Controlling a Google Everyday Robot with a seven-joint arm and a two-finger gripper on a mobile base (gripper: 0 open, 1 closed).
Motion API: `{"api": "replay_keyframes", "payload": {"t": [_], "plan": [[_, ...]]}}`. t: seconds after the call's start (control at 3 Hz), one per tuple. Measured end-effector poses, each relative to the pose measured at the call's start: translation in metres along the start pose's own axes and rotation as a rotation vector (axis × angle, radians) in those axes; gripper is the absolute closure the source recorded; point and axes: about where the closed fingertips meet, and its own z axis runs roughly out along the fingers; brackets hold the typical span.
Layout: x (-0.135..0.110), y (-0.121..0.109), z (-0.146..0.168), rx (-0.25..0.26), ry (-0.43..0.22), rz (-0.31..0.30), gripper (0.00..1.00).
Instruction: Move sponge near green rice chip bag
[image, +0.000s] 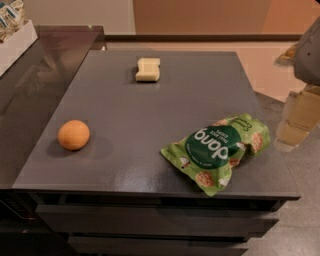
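The sponge (148, 69) is a pale cream foam block with a notch in one edge, lying near the far edge of the grey table (130, 125). The green rice chip bag (217, 151) lies crumpled near the table's front right corner, its dark green round logo facing up. My gripper (299, 117) hangs at the right edge of the view, beyond the table's right side and just right of the bag. It is far from the sponge and holds nothing that I can see.
A round orange (74, 135) sits on the left part of the table. A darker counter (35, 75) adjoins the table on the left, with a white box (15, 42) at its far left. Drawers (150, 220) run under the front edge.
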Motion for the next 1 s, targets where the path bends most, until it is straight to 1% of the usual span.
{"api": "replay_keyframes", "payload": {"t": [0.33, 0.67, 1.0], "plan": [[-0.002, -0.001, -0.001, 0.005, -0.009, 0.0, 0.0], [-0.016, -0.008, 0.004, 0.007, -0.052, 0.019, 0.0], [-0.043, -0.027, 0.019, -0.002, -0.108, 0.036, 0.0]]}}
